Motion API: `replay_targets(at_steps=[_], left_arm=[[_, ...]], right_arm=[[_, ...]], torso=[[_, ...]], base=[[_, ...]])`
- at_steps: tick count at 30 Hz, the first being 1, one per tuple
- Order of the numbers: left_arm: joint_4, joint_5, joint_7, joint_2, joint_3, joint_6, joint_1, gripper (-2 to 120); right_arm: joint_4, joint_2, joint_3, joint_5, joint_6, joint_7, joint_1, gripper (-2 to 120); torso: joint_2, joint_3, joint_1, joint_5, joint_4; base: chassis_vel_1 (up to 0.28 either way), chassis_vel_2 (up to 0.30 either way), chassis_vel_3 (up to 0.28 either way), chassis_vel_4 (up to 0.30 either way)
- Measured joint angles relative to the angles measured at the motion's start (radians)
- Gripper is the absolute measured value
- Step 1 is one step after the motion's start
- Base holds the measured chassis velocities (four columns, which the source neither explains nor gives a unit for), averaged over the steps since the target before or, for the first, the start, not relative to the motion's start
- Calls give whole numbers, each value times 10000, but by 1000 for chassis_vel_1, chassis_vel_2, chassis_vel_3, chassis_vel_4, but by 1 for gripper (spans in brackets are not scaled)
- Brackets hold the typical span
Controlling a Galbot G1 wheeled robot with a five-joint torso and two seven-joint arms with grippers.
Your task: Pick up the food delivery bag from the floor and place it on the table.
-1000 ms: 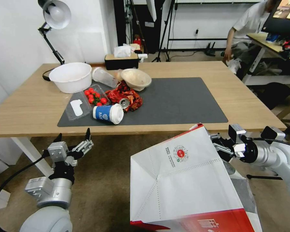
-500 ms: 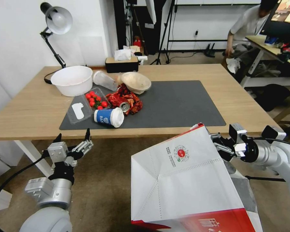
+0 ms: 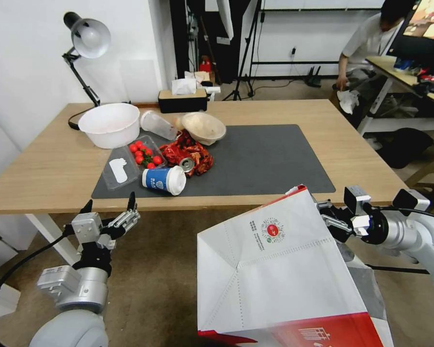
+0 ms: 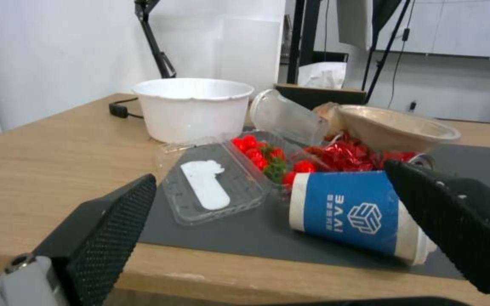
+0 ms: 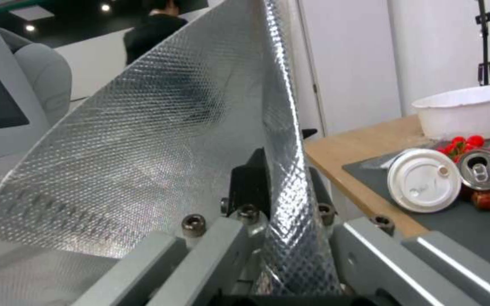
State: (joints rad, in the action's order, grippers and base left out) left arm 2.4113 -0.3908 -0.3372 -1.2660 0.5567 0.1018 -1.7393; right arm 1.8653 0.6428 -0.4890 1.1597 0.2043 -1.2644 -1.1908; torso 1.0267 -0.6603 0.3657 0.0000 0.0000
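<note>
The food delivery bag (image 3: 275, 270), white with a red band and a small round red logo, hangs tilted in front of the table's (image 3: 53, 168) near edge, above the floor (image 3: 164, 270). My right gripper (image 3: 330, 219) is shut on its upper rim. In the right wrist view the fingers pinch the bag's silver foil lining (image 5: 171, 148). My left gripper (image 3: 110, 201) is open and holds nothing. It sits just below the table's front edge, left of the bag. Its black fingers (image 4: 103, 238) frame the table's clutter in the left wrist view.
On the dark grey mat's (image 3: 275, 154) left half lie a blue paper cup (image 3: 163, 179) on its side, a tomato tray (image 3: 142, 154), a crumpled red wrapper (image 3: 188, 154), a can (image 3: 186, 164) and a beige bowl (image 3: 203, 127). A white bowl (image 3: 110, 124) and lamp (image 3: 89, 38) stand behind.
The whole head view has shifted a little, so the camera has moved. The bag stays in my right gripper, and the left arm keeps its pose.
</note>
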Motion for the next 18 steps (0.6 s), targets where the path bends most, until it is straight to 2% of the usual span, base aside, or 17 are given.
replay_targets(at_steps=[12,18], left_arm=[[-62,-47,-26,25,35,-39,53,100],[-128,-63,2,25,46,-296,24,100]], right_arm=[[13,18,-14,11,2,44,64,0],[12,68,1,25,3,104,68,0]], torso=[[644,-359,287,0,0],[811,-454,358,0,0]], base=[[0,0,0,0],[0,0,0,0]])
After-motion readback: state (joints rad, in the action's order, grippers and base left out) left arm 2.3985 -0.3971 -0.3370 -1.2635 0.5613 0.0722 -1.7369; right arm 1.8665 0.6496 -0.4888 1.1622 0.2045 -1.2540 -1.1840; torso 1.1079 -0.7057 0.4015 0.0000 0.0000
